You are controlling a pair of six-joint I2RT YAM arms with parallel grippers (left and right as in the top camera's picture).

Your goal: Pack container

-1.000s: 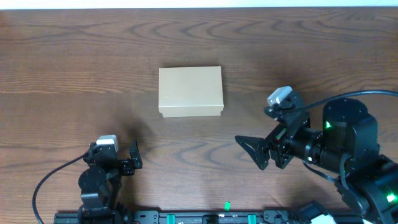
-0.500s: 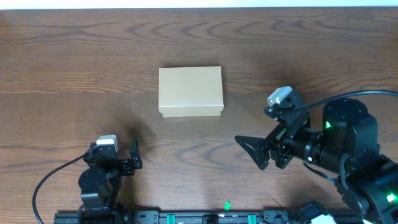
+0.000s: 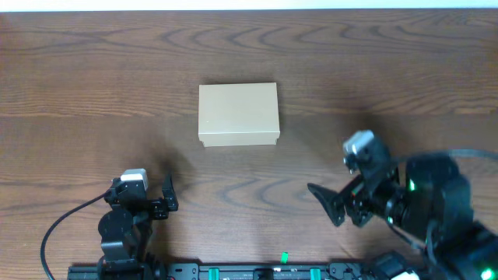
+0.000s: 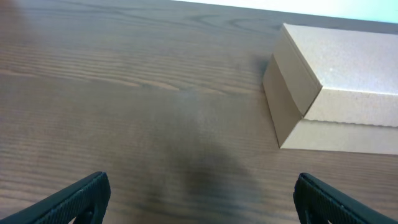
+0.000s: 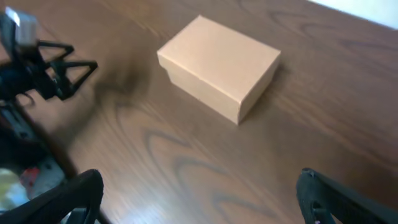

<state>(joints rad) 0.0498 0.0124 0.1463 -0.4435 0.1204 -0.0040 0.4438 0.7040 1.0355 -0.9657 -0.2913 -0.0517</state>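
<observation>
The container (image 3: pixel 238 114) is a plain tan cardboard box with its flap lid down, lying on the wooden table a little left of centre. My left gripper (image 3: pixel 145 192) sits near the front edge, below and left of the box, open with nothing between its fingers. In the left wrist view the container (image 4: pixel 348 81) lies ahead to the right of the left gripper (image 4: pixel 202 205). My right gripper (image 3: pixel 331 206) is open and empty at the front right, pointing left. In the right wrist view the container (image 5: pixel 217 65) sits well beyond the right gripper (image 5: pixel 199 202).
The left arm (image 5: pixel 37 62) shows at the left of the right wrist view. A black rail with green marks (image 3: pixel 284 271) runs along the front edge. Brown wood-grain table (image 3: pixel 389 70) surrounds the box on all sides.
My right arm has drawn back toward the front edge and slightly right, away from the box. The left arm and the box have not moved.
</observation>
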